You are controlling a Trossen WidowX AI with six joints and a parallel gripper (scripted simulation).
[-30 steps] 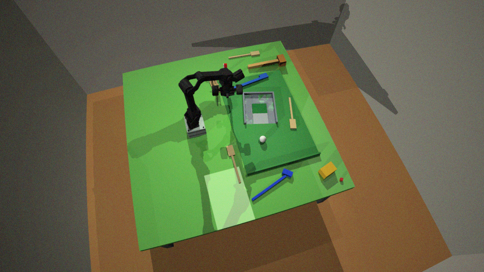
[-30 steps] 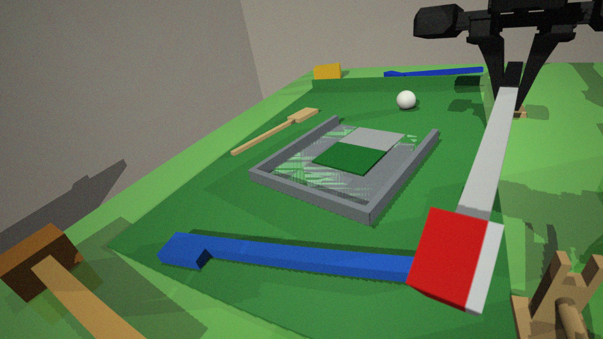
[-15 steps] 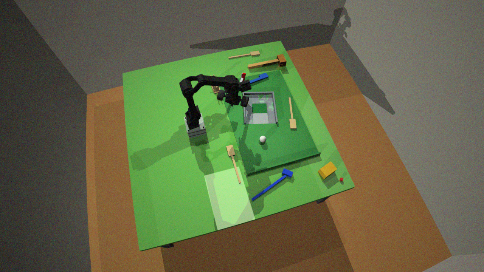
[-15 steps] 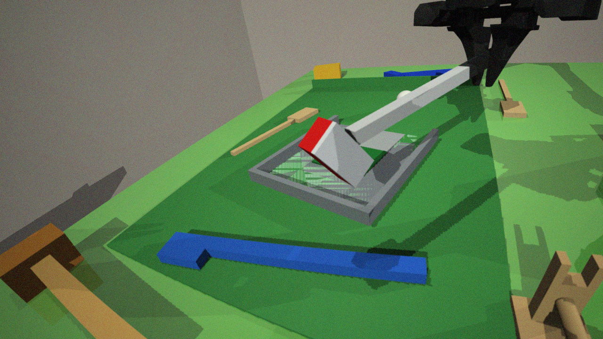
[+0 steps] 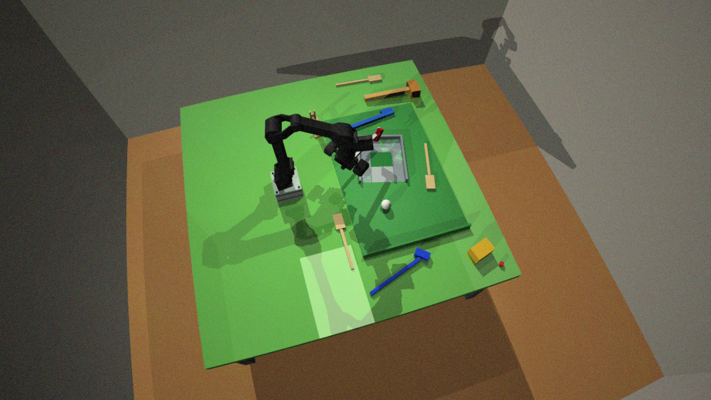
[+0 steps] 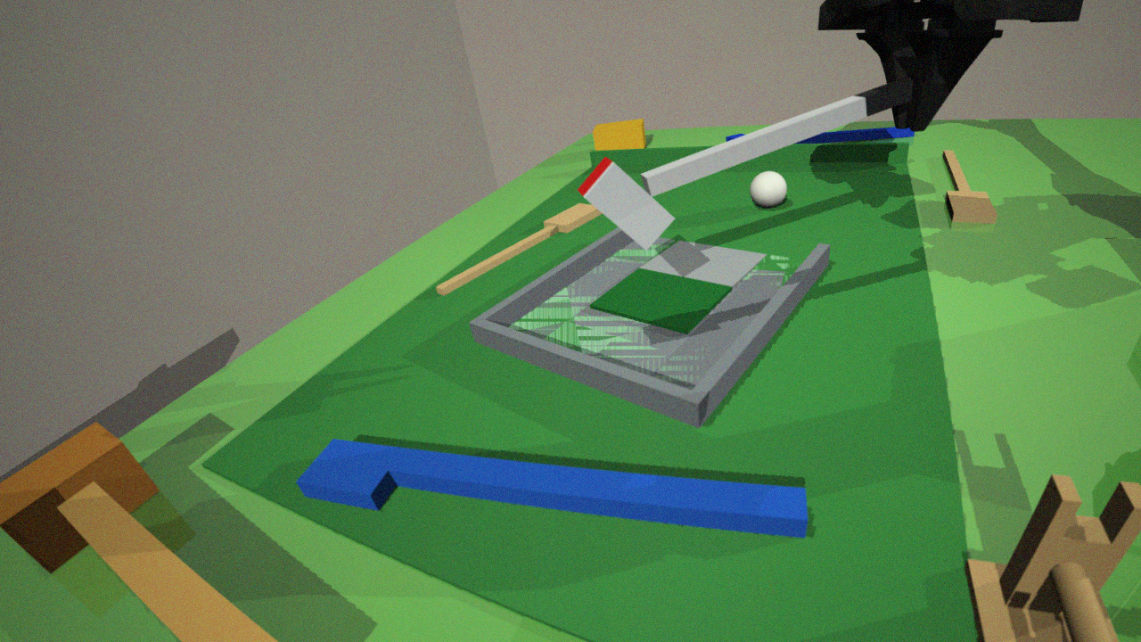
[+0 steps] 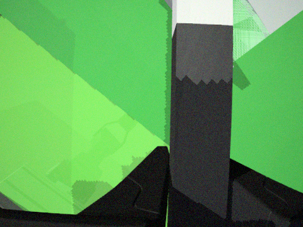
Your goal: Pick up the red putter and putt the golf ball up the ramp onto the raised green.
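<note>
Putter's in the air, hanging over the walled green

We see the tool (image 6: 905, 99) pinching the dark grip end of the red putter (image 6: 750, 147), whose head hangs tilted above the grey-walled raised green (image 6: 661, 299). The golf ball (image 5: 386, 204) sits on the dark mat, well apart from it, on the ramp side. Clutter around: a blue putter (image 6: 558, 482) beside the back wall, a wooden putter (image 5: 428, 169) just right of it, a yellow block (image 5: 480, 249) on the worktop (image 5: 233, 164).

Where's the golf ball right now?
In the top view the golf ball sits on the dark green mat, just off the open end of the gray frame, apart from the held putter.
</note>
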